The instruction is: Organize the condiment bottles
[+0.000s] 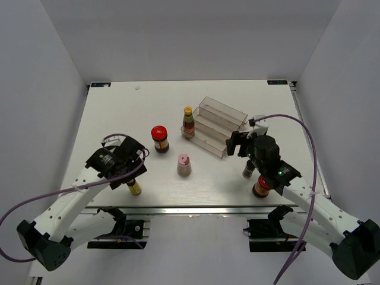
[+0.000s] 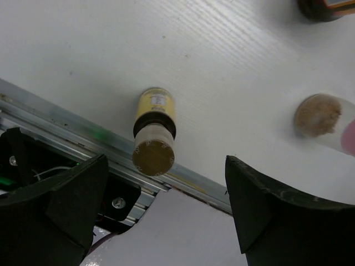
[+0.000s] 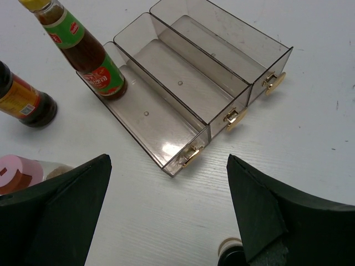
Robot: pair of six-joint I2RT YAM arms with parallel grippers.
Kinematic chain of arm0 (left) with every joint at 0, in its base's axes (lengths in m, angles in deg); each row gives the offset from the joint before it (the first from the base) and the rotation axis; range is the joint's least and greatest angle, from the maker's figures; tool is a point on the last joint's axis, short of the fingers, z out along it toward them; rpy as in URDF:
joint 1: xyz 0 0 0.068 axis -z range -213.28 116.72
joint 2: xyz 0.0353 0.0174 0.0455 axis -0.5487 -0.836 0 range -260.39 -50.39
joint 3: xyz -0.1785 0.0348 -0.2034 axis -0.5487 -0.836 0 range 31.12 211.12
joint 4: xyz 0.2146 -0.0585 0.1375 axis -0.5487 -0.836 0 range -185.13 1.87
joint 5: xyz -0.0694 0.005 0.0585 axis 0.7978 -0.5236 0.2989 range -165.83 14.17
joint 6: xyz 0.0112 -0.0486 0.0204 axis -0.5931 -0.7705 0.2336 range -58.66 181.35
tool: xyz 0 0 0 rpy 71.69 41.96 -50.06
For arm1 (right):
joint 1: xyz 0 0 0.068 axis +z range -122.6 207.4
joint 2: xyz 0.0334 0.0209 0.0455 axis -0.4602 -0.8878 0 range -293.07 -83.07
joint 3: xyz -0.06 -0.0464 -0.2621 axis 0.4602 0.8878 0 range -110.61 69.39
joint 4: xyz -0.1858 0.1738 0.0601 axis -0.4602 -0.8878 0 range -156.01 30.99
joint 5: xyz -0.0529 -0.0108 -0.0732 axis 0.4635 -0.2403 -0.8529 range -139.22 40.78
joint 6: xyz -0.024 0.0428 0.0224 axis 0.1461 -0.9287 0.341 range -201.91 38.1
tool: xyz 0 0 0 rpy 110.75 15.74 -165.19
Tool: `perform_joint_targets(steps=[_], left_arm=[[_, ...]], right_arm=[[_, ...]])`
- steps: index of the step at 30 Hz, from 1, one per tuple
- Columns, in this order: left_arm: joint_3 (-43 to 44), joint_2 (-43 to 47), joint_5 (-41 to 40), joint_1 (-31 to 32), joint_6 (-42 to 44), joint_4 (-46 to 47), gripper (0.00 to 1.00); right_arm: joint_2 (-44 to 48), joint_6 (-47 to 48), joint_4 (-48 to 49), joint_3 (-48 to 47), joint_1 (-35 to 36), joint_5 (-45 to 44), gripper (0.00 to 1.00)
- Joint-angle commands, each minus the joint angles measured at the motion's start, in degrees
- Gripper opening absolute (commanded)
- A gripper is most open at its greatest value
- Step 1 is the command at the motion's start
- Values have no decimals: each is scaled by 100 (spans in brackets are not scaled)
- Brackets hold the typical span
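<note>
The clear stepped rack (image 1: 217, 123) sits at the back right, with a yellow-capped bottle (image 1: 189, 122) standing at the left end of its lowest step. It also shows in the right wrist view (image 3: 83, 52). A red-lidded dark jar (image 1: 159, 138) and the pink-capped shaker (image 1: 184, 165) stand mid-table. My left gripper (image 1: 136, 163) is open above a yellow-labelled bottle (image 2: 154, 138) near the front edge. My right gripper (image 1: 238, 142) is open and empty in front of the rack (image 3: 199, 83). The black-capped bottle (image 1: 248, 171) and a second red-lidded jar (image 1: 261, 187) stand under the right arm, partly hidden.
The table's metal front rail (image 2: 55, 124) runs just below the left bottle. The shaker (image 2: 324, 119) lies to the right of my left fingers. The dark jar (image 3: 25, 100) and the shaker (image 3: 22, 172) are left of my right gripper. White walls close off three sides.
</note>
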Motion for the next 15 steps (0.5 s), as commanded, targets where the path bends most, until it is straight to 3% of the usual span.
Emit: perform_joint_targets(steps=[1,9,15], left_arm=[[-122,-87,-75,-7,-268,-415,93],[-315,10,-252,-7,-278,-39,84],[-342,-114,-181,-7,-260,-64,65]], right_arm=[[-8,-6,283,5,13,-197,89],[-8,2,240,49,13,-364,89],[53,11,248,102,4,-478,89]])
